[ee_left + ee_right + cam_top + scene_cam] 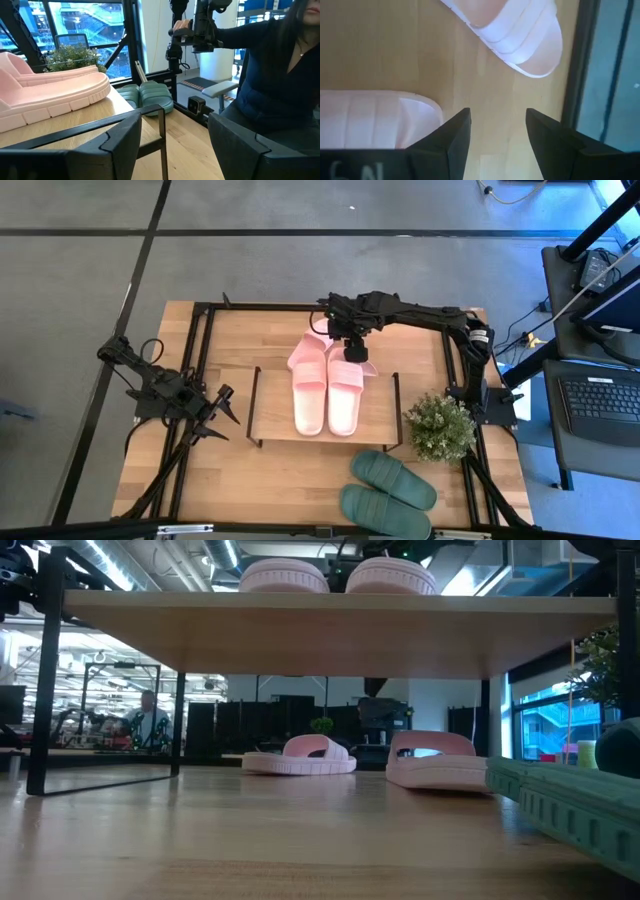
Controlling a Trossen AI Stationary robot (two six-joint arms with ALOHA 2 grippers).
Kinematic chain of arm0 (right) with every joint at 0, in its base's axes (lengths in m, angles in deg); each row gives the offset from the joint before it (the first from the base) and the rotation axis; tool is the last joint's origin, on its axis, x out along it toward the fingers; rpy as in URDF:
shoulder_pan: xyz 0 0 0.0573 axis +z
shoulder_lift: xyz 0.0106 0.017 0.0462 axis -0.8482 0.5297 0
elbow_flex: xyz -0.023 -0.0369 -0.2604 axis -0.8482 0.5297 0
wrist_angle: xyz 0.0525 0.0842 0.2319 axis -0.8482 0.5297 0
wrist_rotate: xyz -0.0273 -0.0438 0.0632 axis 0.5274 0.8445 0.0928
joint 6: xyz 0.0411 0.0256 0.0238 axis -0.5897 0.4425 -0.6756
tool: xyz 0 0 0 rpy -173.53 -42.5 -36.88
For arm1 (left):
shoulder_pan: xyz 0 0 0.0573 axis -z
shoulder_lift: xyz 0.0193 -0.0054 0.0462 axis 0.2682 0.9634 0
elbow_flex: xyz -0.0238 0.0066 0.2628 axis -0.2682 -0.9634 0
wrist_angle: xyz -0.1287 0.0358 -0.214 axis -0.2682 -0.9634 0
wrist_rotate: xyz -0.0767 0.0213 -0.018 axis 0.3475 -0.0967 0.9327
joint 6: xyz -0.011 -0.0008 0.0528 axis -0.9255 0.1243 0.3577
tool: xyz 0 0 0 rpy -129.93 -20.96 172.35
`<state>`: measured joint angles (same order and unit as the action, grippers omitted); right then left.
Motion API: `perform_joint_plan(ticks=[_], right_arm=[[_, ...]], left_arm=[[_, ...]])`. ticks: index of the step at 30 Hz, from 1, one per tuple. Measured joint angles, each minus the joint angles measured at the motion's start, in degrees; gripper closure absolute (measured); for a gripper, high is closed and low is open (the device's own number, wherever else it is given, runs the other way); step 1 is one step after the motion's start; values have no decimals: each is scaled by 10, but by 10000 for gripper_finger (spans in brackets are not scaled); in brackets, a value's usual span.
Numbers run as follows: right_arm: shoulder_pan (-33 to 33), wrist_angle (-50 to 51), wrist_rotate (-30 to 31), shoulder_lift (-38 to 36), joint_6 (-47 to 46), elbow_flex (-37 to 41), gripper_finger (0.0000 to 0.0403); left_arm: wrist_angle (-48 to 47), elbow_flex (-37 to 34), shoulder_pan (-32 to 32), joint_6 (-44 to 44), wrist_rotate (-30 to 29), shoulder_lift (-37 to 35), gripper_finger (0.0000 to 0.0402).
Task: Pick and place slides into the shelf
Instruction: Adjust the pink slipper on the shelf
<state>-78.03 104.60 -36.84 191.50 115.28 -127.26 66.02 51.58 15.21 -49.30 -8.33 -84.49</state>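
Two pink slides [327, 388] are already sitting side by side on the shelf [380, 425], toes toward 12 o'clock in the high view, so that pair looks done. Second pink pair [372, 757] shows up in the low view lying on the counter [240, 330] under and behind the shelf board, and the green pair [388, 488] is still on the counter at about 5 o'clock from the shelf, next to a little plant [440, 427]. Right gripper [348, 352] hovers over the 12 o'clock end of the shelf with its jaws open and empty; in its wrist view a pink slide lies just beside one jaw, not between them. Left gripper [222, 408] waits at 9 o'clock, jaws open too. My guess: next it needs to line up over a counter slide and drop down.
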Motion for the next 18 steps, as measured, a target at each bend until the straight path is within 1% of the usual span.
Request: perform_joint_plan(ticks=[5, 10, 15, 18], right_arm=[[10, 1, 59, 0, 0, 0, 212], [21, 1, 67, 0, -7, 0, 212], [38, 22, 71, -1, -14, 0, 212], [49, 30, 114, -1, -15, 0, 212]], left_arm=[[0, 0, 0, 0, 0, 0, 180], [0, 0, 0, 3, 0, 0, 180], [0, 0, 0, 3, 0, 0, 180], [0, 0, 0, 4, 0, 0, 180]])
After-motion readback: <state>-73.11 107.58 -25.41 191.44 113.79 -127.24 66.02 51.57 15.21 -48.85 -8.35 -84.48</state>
